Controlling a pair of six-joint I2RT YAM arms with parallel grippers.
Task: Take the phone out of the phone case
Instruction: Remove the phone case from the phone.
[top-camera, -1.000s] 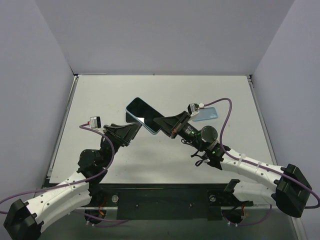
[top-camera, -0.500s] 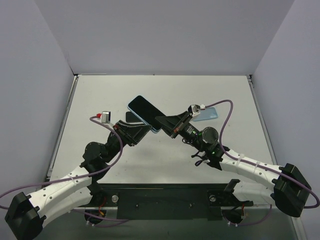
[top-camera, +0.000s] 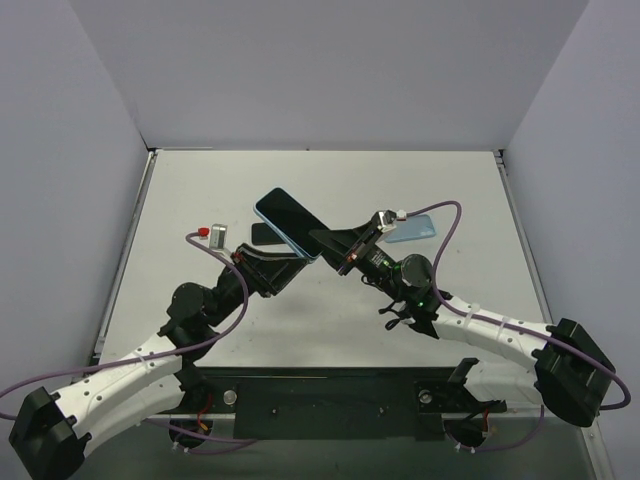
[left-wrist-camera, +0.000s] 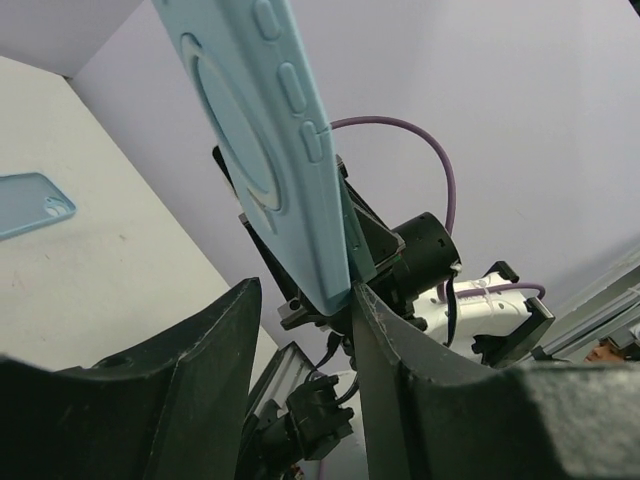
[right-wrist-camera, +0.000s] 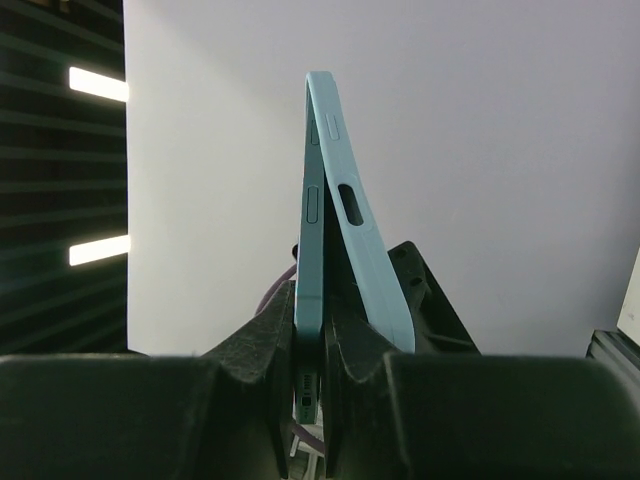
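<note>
The phone, black screen up, sits in a light blue case and is held tilted above the table. My right gripper is shut on the phone's lower end. In the right wrist view its fingers pinch the bare phone edge, and the case is peeled away outside the right-hand finger. My left gripper is open just below the phone. In the left wrist view the case's back hangs between the open fingers, its lower edge against the right-hand finger.
A second light blue case lies flat on the table behind the right arm; it also shows in the left wrist view. A dark patch lies on the table under the held phone. Grey walls enclose the table.
My left arm has moved slightly right, bringing its open gripper up to the phone's lower end. The right gripper has kept hold of the phone.
</note>
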